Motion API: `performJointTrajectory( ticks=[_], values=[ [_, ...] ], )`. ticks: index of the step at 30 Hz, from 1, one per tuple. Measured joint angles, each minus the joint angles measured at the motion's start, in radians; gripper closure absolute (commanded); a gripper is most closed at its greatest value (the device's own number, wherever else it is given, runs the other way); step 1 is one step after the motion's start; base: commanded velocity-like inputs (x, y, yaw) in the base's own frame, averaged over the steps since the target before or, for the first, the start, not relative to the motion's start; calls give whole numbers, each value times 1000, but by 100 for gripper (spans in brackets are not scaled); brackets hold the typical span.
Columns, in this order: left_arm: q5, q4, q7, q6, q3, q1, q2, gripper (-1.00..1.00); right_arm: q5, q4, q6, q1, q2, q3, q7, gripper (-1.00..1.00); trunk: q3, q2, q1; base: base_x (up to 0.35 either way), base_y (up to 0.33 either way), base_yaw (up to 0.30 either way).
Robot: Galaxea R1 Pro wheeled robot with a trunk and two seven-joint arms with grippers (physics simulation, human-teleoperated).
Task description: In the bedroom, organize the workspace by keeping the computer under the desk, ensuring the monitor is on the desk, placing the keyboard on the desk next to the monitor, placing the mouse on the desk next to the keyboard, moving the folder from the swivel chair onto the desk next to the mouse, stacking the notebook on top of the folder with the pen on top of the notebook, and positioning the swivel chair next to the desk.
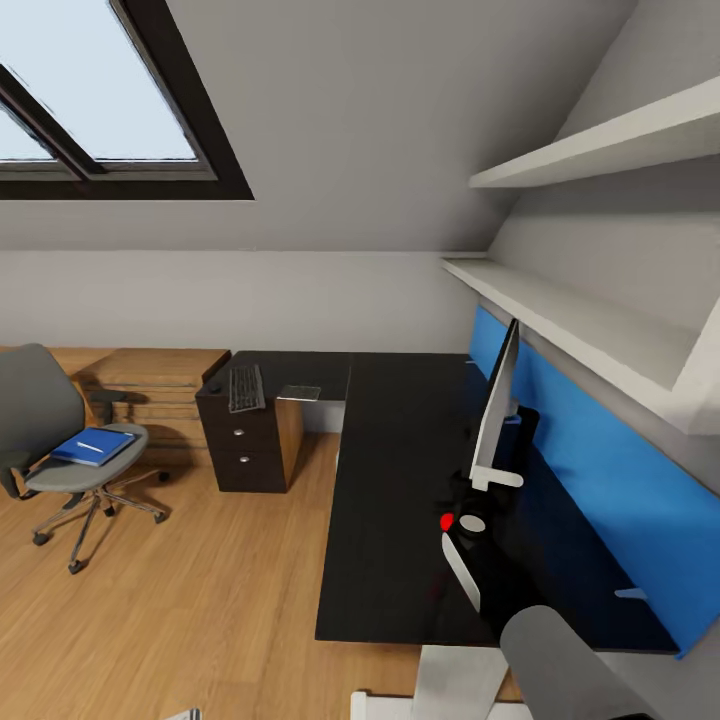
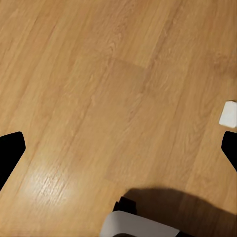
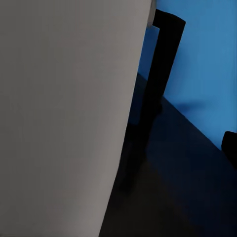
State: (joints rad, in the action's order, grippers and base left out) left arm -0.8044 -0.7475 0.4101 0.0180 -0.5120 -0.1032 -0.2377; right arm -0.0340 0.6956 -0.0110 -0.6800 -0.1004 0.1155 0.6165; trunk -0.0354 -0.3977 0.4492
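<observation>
Monitor [image 1: 497, 400] upright on desk [image 1: 400, 480], right jaws spread beside it; left jaws spread

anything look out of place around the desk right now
Yes. The monitor stands edge-on to the desk front, facing sideways. The folder sits on the swivel chair seat, away from the desk.

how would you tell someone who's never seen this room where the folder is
Start at the skylight window and look down to the grey swivel chair on the wood floor, left of the black L-shaped desk. The folder lies flat on its seat. It is bright blue with a thin white pen across it, unlike the dark keyboard on the desk.
</observation>
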Motion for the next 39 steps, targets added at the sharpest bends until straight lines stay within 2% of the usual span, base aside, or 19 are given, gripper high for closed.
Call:
performJointTrajectory(
  ticks=[14, 39],
  values=[
    [-2, 0, 0, 1, -4, 0, 1, -100, -1, 1, 0, 0, 0, -2, 0, -100, 0, 0, 0, -160, -111, 0],
    [-5, 1, 0, 1, 0, 0, 2, -100, 0, 0, -15, 1, 3, 0, -5, -100, 0, 0, 0, -62, -101, 0]
  ],
)
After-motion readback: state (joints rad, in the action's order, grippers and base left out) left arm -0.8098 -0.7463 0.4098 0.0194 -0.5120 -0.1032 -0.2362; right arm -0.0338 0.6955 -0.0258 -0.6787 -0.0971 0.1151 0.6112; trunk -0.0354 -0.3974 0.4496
